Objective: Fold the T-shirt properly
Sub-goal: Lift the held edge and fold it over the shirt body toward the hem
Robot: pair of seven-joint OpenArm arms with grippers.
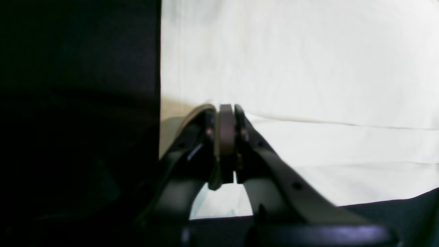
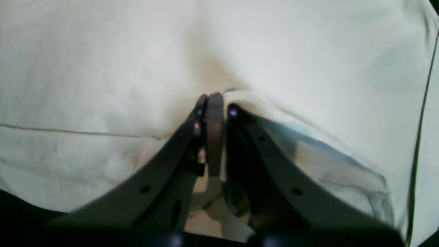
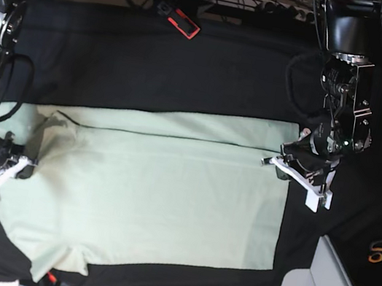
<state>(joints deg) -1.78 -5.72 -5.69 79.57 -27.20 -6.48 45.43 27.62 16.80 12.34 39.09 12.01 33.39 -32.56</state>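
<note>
Pale green cloth fills the left wrist view: the T-shirt (image 1: 308,68) lies flat against the black table cover (image 1: 79,103), its straight edge running just beside the left gripper (image 1: 226,113), whose jaws are pressed together; a thin light strip sits between them, but whether that is a pinch of hem I cannot tell. Right wrist view: the right gripper (image 2: 214,103) is likewise closed, tips at a raised ridge of cloth with a fold bunched up just to one side; whether cloth is actually caught between the jaws is not clear. Base view: the shirt (image 3: 166,198) is spread across the middle of the dark table (image 3: 153,62), one long strip already turned over along the far edge. The left gripper (image 3: 277,160) sits at the hem end of that strip, the right gripper (image 3: 25,158) at the opposite end near the sleeve (image 3: 60,257). Judgement: a lengthwise fold is in hand. To do it well, both arms should lift evenly, keep the cloth taut between them, travel in parallel, and lay the edge down straight so no wrinkle is trapped.
</note>
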